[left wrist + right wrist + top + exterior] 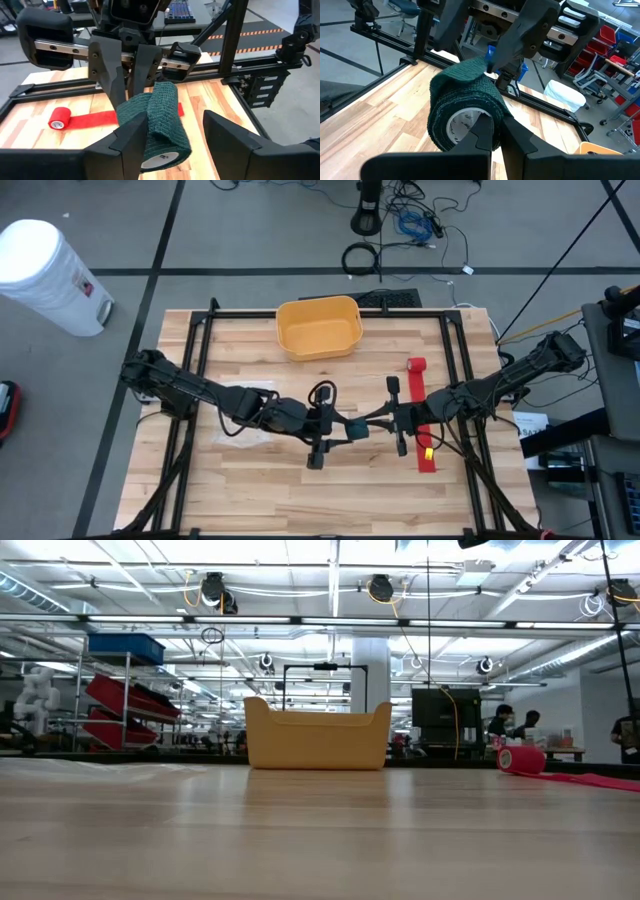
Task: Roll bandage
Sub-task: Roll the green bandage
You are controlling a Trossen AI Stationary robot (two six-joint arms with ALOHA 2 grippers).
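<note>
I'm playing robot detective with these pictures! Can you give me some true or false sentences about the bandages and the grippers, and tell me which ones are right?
1. The right gripper is shut on the green bandage roll. True.
2. The red bandage is wound all the way up. False: only one end is a roll; a long strip lies flat on the table.
3. The yellow bin sits at the far side of the table. True.
4. The left gripper is clamped tight on the green roll. False: its fingers stand apart on either side of it.
5. The red bandage lies inside the yellow bin. False: it lies on the table, off to the bin's side.
</note>
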